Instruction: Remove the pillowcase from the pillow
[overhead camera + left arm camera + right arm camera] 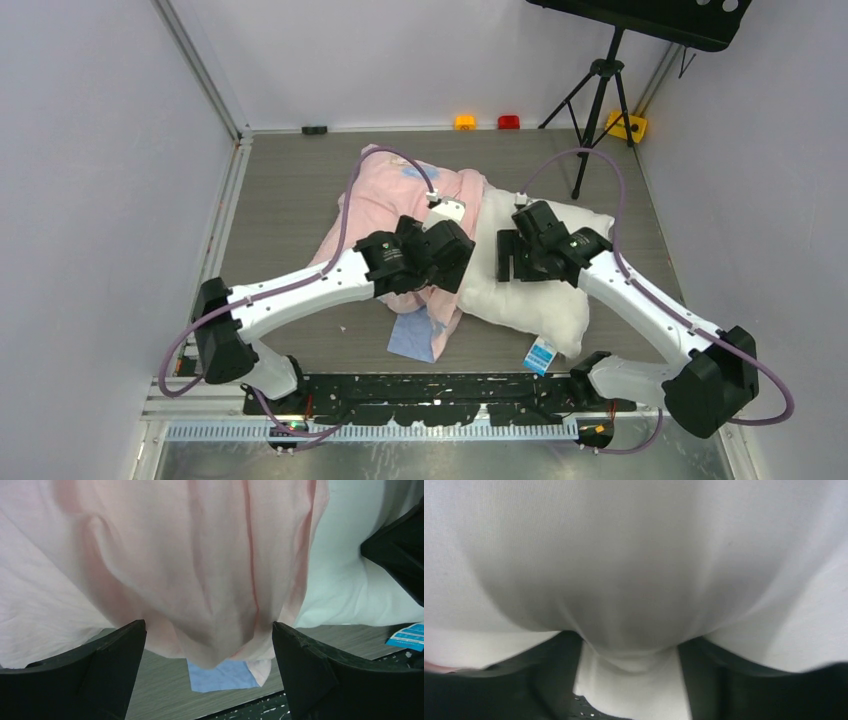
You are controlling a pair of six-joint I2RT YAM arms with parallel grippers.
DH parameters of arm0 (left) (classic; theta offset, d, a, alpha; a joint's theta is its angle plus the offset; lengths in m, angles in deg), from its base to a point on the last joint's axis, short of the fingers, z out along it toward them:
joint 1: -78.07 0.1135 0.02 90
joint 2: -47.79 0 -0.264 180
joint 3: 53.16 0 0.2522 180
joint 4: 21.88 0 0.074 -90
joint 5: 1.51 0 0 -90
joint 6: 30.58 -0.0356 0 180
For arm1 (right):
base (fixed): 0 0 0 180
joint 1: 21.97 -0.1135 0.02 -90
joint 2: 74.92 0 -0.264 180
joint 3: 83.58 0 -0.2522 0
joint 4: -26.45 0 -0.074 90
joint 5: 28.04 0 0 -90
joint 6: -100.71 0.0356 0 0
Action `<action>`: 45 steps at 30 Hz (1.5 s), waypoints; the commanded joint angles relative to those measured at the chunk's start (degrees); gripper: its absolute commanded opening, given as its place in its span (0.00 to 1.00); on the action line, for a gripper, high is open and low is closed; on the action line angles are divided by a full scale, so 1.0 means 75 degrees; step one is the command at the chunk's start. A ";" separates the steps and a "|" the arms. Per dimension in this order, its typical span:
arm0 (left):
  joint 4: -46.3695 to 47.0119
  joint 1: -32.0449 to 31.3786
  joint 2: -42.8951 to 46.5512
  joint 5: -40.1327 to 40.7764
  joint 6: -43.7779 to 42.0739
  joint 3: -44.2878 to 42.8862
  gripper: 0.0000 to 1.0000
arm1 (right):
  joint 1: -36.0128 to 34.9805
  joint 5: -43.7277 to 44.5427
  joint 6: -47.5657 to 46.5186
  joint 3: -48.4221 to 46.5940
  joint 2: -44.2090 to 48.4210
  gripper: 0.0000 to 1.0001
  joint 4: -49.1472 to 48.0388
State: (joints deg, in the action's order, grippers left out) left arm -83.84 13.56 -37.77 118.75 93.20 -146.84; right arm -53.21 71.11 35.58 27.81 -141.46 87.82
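Note:
The pale pink pillowcase [385,205] lies wrinkled at the left of the table, with its light blue edging [413,335] near the front. The white pillow [545,295] lies at the right, mostly out of the case, its blue-and-white tag [541,354] at the near edge. My left gripper [455,262] is open, jaws wide apart, with a hanging fold of the pillowcase [200,580] between the fingers [115,655]. My right gripper [510,258] presses into the pillow's left edge and is closing on a fold of the pillow [634,580]. The fold shows in the right wrist view [630,680].
A black tripod [598,100] stands at the back right. Small yellow [465,122] and red [509,122] blocks and a black piece [314,129] sit along the back wall. A black rail [430,385] runs along the near edge. The right arm [400,550] is close to the left gripper.

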 commanded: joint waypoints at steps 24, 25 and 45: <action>0.2269 0.4824 0.1876 -0.1568 0.0301 0.3438 0.22 | 0.0147 0.3672 0.1154 -0.0133 0.3087 0.00 0.0001; 0.2352 0.5100 0.2076 -0.1623 0.0323 0.3610 0.19 | 0.0151 0.3855 0.1169 -0.0181 0.3261 0.00 0.0003; 0.2165 0.6343 0.3330 -0.4840 -0.0412 0.3429 0.82 | 0.0147 0.3274 0.1257 -0.0167 0.3392 0.00 -0.0497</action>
State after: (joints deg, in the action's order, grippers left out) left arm -63.12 59.56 -14.82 80.96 93.48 -117.31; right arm -53.12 85.23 44.60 29.41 -116.70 87.08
